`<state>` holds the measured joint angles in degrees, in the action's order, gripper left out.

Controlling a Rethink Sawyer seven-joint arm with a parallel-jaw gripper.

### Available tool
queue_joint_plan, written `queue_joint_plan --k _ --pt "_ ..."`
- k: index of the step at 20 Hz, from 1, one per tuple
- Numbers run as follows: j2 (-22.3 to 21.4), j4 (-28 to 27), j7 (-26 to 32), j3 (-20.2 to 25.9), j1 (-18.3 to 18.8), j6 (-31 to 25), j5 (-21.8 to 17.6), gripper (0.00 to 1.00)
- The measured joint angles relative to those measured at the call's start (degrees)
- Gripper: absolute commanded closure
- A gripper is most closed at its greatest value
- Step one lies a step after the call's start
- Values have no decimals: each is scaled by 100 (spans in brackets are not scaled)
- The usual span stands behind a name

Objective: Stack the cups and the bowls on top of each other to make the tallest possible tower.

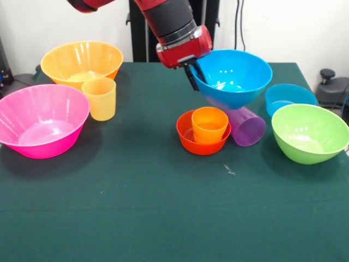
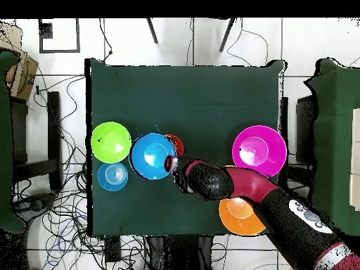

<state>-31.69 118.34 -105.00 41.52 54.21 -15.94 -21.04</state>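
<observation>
Tower (image 1: 203, 131) of two pieces near the middle of the green tabletop (image 1: 163, 207): the orange cup (image 1: 209, 124) stands upright inside the small red-orange bowl (image 1: 191, 139). Just above and to the right of it in the front view, the medium blue bowl (image 1: 234, 76) is lifted clear of the tabletop and tilted, its opening turned toward the camera. The hand (image 1: 192, 73) grips this bowl by its left rim, one finger (image 1: 191, 79) showing dark against the outside of the wall. In the overhead view the same blue bowl (image 2: 152, 155) covers most of the tower, with only a sliver of the red-orange bowl (image 2: 176, 143) showing past its edge.

The purple cup (image 1: 248, 126) lies tipped just right of the tower and under the lifted bowl, mouth toward the viewer. Further right stands the lime green bowl (image 1: 310, 132), and behind it the small blue bowl (image 1: 289, 97).

Well apart on the left side, the big pink bowl (image 1: 41, 120) sits nearest the camera, the big yellow bowl (image 1: 82, 63) behind it at the far edge, and the yellow-orange cup (image 1: 100, 98) upright between them, just in front of the yellow bowl.

The red and black arm (image 1: 169, 22) comes down from the top of the front view.
</observation>
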Motion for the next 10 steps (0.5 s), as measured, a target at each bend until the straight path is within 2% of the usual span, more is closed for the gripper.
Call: queue_joint_plan --k 10 --pt "1 1 0 1 -154 2 0 100"
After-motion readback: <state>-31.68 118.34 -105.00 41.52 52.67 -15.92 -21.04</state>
